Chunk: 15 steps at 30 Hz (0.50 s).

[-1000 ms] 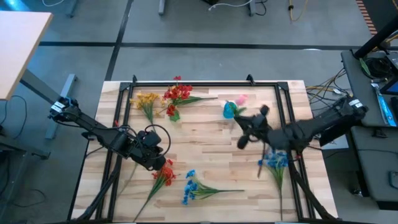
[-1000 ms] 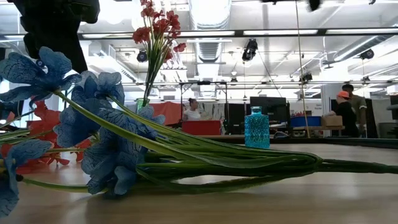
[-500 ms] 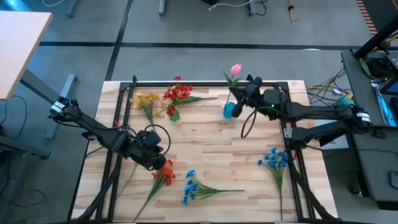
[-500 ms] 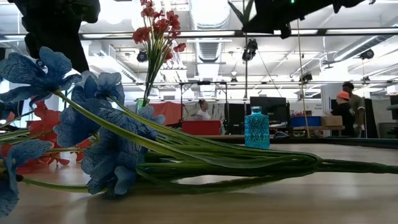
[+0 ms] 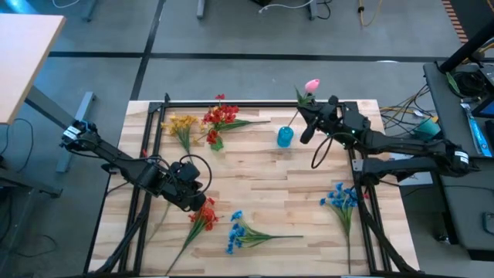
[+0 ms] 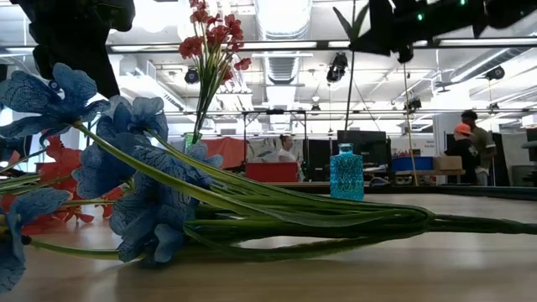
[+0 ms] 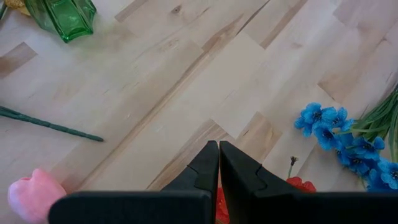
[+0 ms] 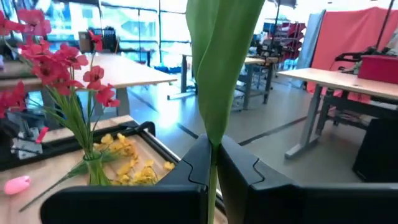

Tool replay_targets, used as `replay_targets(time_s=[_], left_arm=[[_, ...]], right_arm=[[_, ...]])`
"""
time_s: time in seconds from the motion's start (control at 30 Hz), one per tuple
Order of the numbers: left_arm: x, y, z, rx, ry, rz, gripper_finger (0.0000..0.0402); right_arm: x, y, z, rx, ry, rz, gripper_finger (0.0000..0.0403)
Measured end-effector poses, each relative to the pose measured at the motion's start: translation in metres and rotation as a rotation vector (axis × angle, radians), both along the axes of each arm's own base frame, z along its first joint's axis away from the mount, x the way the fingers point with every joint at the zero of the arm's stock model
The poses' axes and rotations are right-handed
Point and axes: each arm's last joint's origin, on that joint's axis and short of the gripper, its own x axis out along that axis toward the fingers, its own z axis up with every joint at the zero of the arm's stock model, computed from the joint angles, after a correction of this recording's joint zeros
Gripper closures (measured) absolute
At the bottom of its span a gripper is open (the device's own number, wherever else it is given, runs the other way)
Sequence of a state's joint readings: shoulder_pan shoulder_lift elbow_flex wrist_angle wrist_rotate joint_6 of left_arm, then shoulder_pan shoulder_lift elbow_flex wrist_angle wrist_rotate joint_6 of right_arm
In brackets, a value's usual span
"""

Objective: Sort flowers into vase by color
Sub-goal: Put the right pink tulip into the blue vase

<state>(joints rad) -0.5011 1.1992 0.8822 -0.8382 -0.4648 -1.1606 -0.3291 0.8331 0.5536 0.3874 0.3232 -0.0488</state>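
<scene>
My right gripper is shut on a pink tulip near the table's far edge, just right of the small blue vase. In the low view the tulip's stem hangs down above the blue vase. Red flowers stand in a green vase. My left gripper is shut over a red spray lying at the near left; I cannot tell whether it touches it. Blue sprays lie on the table. My right gripper pinches the tulip's thin stem between its two fingers, just below a broad green leaf. The fingers come about level from the table's right side and lie across the stem. The tulip is lifted clear and upright, bud on top, stem hanging below.
Yellow flowers lie at the far left beside the red ones. Another pink bud and a loose green stem lie near my left gripper. A black frame runs around the table. People stand in the room beyond.
My right gripper has swung from the table's middle right toward the far edge, then a little right, carrying the pink tulip. The tulip was already held in the air and now stands upright with its stem hanging over the vase.
</scene>
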Motion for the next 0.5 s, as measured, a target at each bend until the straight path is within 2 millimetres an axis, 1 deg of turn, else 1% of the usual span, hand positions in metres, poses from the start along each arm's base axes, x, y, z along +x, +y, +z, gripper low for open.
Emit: replay_targets(time_s=[0.1, 0.17, 0.5], left_arm=[[0.000, 0.000, 0.000, 0.000, 0.000, 0.000, 0.0402], [0.000, 0.000, 0.000, -0.001, 0.000, 0.000, 0.0402], [0.000, 0.000, 0.000, -0.001, -0.001, 0.000, 0.0402]], right_arm=[[-0.004, -0.002, -0.014, 0.009, -0.049, -0.016, 0.0390], [-0.006, -0.004, -0.021, 0.022, -0.050, -0.024, 0.0390], [-0.002, -0.005, -0.037, 0.059, 0.022, -0.025, 0.0390]])
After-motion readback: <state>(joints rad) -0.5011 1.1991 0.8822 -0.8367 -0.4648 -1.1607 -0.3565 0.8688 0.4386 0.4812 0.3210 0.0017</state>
